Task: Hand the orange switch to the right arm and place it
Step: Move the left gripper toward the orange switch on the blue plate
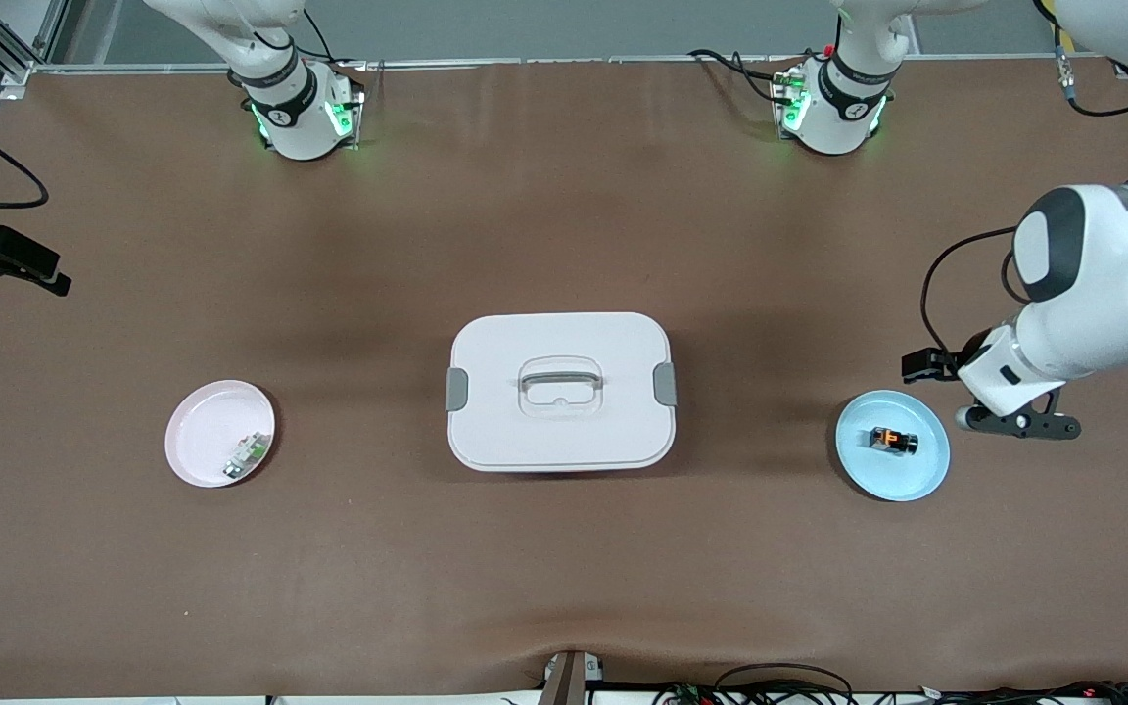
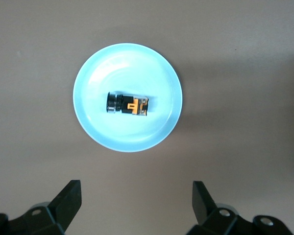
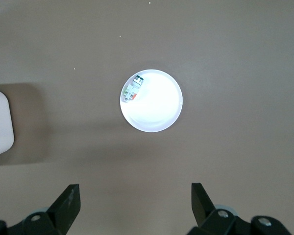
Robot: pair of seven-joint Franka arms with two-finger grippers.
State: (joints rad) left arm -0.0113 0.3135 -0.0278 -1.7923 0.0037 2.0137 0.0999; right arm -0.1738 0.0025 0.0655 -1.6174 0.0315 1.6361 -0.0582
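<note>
The orange switch (image 1: 893, 440), a tiny black block with an orange face, lies on its side in a light blue plate (image 1: 916, 480) toward the left arm's end of the table. It also shows in the left wrist view (image 2: 129, 105), in the middle of that plate (image 2: 103, 73). My left gripper (image 1: 1019, 426) hangs open and empty over the table just beside the blue plate, its fingers (image 2: 68, 198) wide apart. My right gripper (image 1: 6, 264) is open and empty (image 3: 135, 196), high over the right arm's end of the table.
A white lidded box with a handle (image 1: 560, 392) stands mid-table. A pink plate (image 1: 197, 431) toward the right arm's end holds a small white-and-green component (image 1: 246, 456), which also shows in the right wrist view (image 3: 132, 89).
</note>
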